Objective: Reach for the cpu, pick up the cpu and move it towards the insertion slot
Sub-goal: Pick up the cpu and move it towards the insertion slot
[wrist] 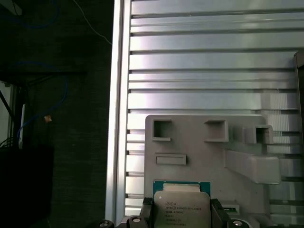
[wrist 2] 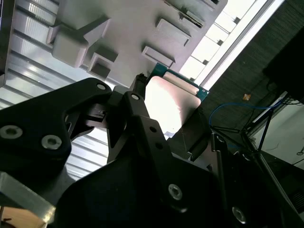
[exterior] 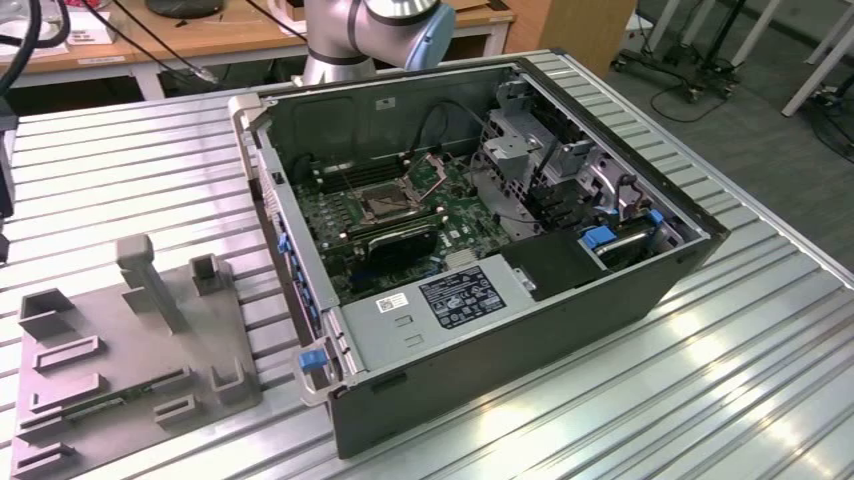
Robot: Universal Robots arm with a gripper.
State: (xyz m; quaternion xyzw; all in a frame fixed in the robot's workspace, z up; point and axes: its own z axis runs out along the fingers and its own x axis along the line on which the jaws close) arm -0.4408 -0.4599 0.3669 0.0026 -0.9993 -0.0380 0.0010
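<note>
Tool (wrist: 182, 214) clamped on the thin, silver-faced square cpu (wrist: 181, 204), high above the grey moulded tray (wrist: 199, 152). Pick looks done; the carry to the dark, silver-framed insertion slot (exterior: 386, 206), well apart, wants a level grip.

The black hand (wrist 2: 171, 105) grips the cpu (wrist 2: 166, 95) by its edges over the grey moulded holder (wrist 2: 118, 28).

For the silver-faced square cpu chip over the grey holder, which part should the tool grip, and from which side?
By two opposite thin edges, coming from above its face: the silver-faced square cpu chip is thin and flat. The black tool is shut on it that way.
</note>
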